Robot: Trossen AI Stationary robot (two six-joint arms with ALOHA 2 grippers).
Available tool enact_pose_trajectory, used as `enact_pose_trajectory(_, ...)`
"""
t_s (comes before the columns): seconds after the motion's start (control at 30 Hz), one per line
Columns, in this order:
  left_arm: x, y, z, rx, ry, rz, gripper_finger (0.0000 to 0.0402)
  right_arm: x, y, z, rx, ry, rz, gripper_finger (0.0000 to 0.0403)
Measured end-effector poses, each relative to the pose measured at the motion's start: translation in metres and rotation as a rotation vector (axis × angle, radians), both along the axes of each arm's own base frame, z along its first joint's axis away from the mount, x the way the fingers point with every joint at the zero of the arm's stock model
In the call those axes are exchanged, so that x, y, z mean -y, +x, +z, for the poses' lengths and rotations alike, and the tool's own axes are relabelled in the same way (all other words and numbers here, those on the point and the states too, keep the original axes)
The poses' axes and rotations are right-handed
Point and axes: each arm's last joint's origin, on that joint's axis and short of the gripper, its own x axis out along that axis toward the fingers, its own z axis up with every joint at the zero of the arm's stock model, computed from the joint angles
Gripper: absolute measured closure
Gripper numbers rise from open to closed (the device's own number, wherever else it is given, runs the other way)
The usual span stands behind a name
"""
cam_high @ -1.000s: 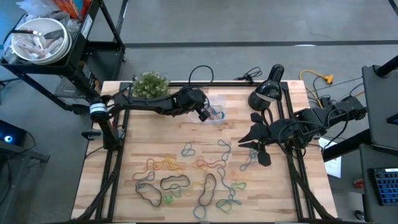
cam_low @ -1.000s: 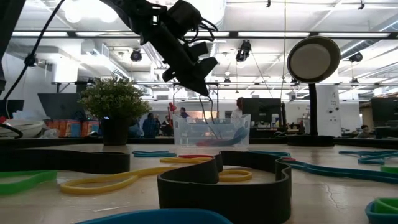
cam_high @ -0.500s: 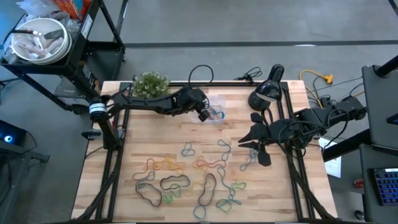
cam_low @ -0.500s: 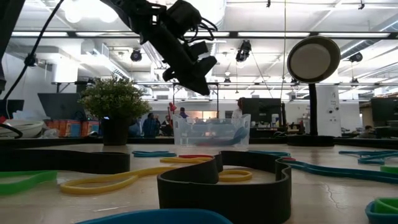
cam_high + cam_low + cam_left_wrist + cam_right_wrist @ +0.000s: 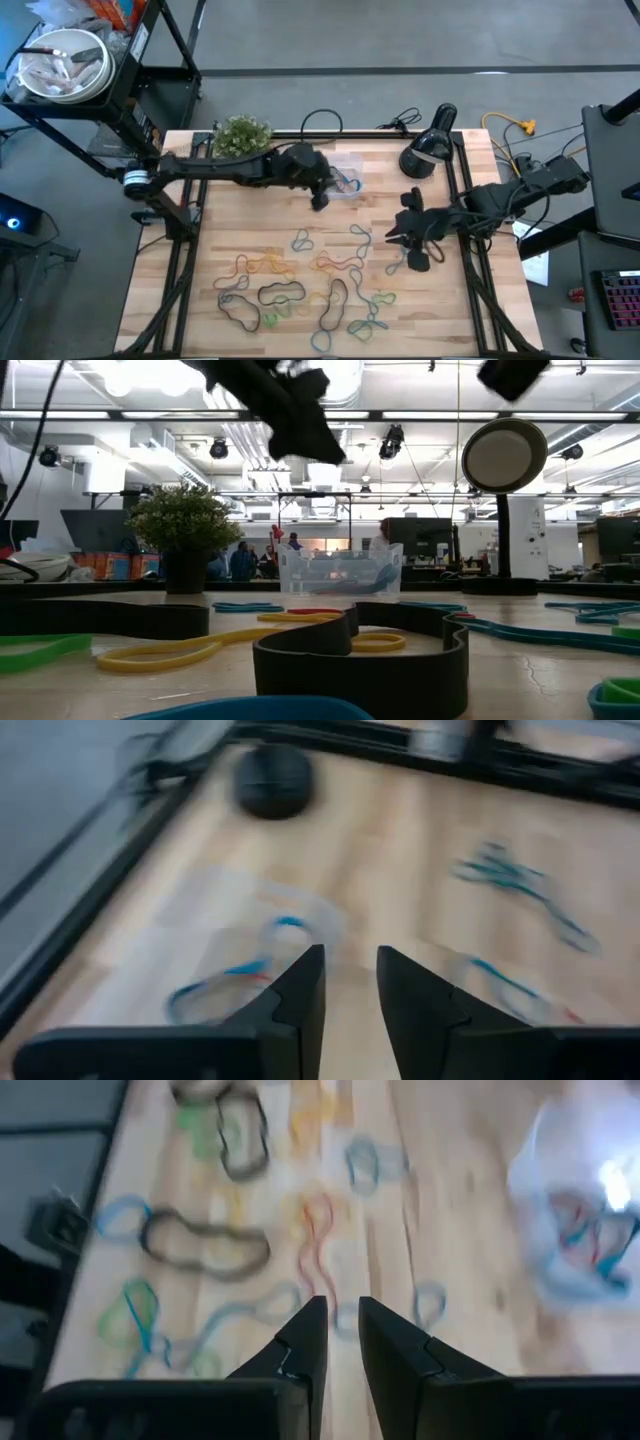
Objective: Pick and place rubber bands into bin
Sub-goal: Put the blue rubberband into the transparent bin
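Note:
The rubber bands (image 5: 300, 275) lie scattered as flat loops on the near half of the wooden table; they also show in the low view (image 5: 360, 650) and the right wrist view (image 5: 205, 1250). The clear bin (image 5: 343, 184) stands on the far middle of the table and holds blue and red bands (image 5: 240, 970). My left gripper (image 5: 320, 198) hovers beside the bin's near left corner, raised above it (image 5: 300, 420), open by a narrow gap (image 5: 350, 970) and empty. My right gripper (image 5: 398, 238) hangs above the bands at the table's right, open by a narrow gap (image 5: 342, 1315) and empty.
A small potted plant (image 5: 242, 135) stands at the far left edge. A black desk lamp (image 5: 430, 148) stands at the far right, its round head showing in the low view (image 5: 503, 455). Black cables lie along the far edge. Bare wood separates bin and bands.
A thin dark band that hung from my left gripper into the bin dropped away. My left gripper then rose and drew back a little toward the near left. My right gripper came lower, over the bands.

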Motion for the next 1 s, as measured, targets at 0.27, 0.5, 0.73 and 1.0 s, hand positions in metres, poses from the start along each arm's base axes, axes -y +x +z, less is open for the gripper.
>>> enact_pose_trajectory(0.27, 0.049, -0.038, 0.037, 0.021, 0.045, -0.207, 0.0324, 0.004, -0.024, -0.055, -0.356, 0.024, 0.064, 0.0346)
enact_pose_trajectory(0.5, 0.068, -0.061, 0.057, 0.089, 0.032, -0.252, 0.0324, 0.008, -0.031, -0.085, -0.406, -0.032, 0.072, 0.0346)
enact_pose_trajectory(0.73, 0.080, -0.070, 0.056, 0.085, 0.008, -0.274, 0.0324, 0.013, -0.018, -0.097, -0.251, -0.017, -0.005, 0.0346)
enact_pose_trajectory(1.0, 0.088, -0.073, 0.044, 0.055, -0.050, -0.273, 0.0324, 0.015, 0.006, -0.106, -0.127, -0.087, 0.089, 0.0346)
